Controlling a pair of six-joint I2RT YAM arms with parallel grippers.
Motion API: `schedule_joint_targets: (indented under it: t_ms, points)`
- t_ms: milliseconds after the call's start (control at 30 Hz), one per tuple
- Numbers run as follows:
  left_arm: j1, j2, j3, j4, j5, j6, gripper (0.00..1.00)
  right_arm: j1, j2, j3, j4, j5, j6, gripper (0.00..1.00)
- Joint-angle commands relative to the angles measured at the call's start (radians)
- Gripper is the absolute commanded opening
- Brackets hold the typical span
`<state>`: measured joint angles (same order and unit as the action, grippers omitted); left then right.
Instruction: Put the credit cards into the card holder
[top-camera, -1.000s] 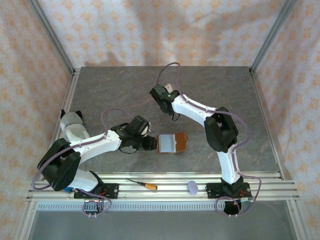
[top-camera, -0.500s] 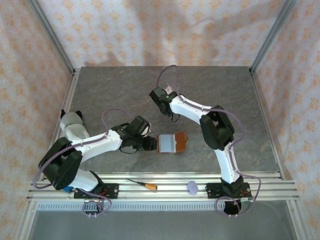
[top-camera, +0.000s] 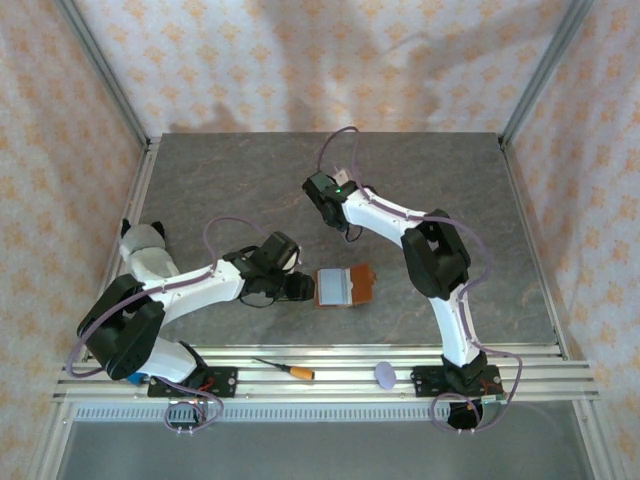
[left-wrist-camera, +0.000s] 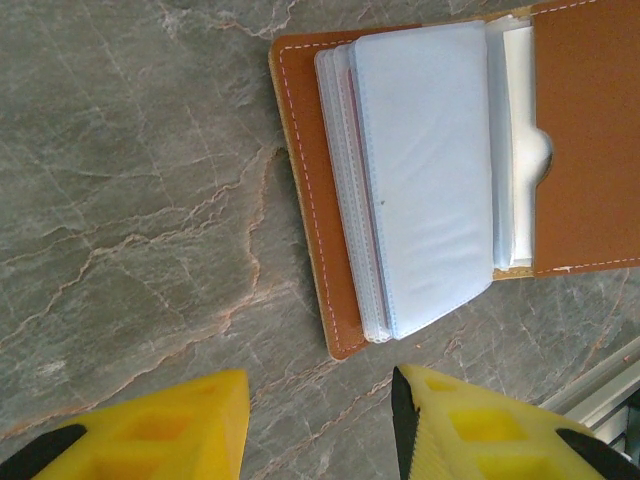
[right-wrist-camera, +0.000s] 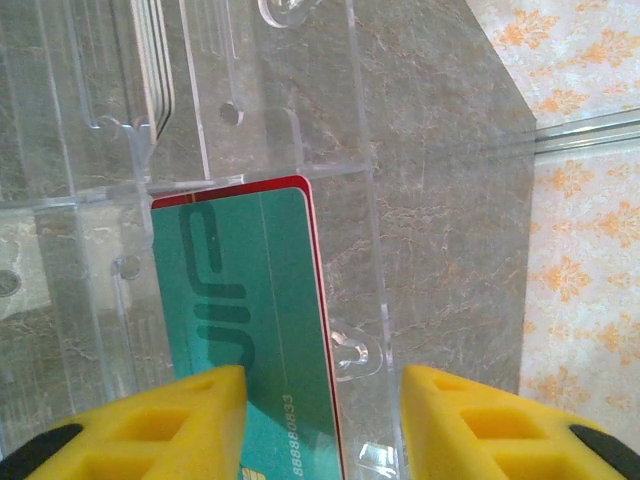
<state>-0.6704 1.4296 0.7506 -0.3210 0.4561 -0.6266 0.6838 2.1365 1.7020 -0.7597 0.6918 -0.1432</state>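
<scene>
Right gripper (right-wrist-camera: 320, 376) jaws apart, nothing clamped. Hovers low over teal card (right-wrist-camera: 240, 300), which lies flat partly under left finger and runs to 12 o'clock. Red card (right-wrist-camera: 319, 300) stacked beneath, thin edge showing along 12 and 3 o'clock sides. Both in clear tray (right-wrist-camera: 280, 100).

Left gripper (left-wrist-camera: 318, 385) jaws apart, empty, over table (left-wrist-camera: 130, 200). Card holder (left-wrist-camera: 585, 130) lies open at 12–1 o'clock, just past fingertips, sleeves (left-wrist-camera: 430, 170) up.

Progress: nil. No card seen in sleeves, both cards still in tray. To do: grip each card, carry over, slot in.
</scene>
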Motion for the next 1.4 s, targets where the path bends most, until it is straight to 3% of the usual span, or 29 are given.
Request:
schedule_joint_targets:
  t_ms: [0, 733, 1033, 1367]
  points:
    - [0.0, 0.014, 0.003, 0.017, -0.004, 0.019, 0.43, -0.001, -0.032, 0.012, -0.003, 0.051, 0.003, 0.43]
    - [0.0, 0.02, 0.017, -0.005, -0.005, 0.031, 0.43, 0.002, -0.062, -0.005, 0.025, 0.074, -0.019, 0.35]
    - [0.0, 0.032, 0.024, -0.015, -0.007, 0.035, 0.43, 0.002, -0.056, -0.002, 0.015, 0.066, -0.025, 0.22]
    - [-0.001, 0.035, 0.021, -0.015, -0.008, 0.037, 0.43, 0.003, -0.055, 0.008, 0.004, 0.065, -0.025, 0.14]
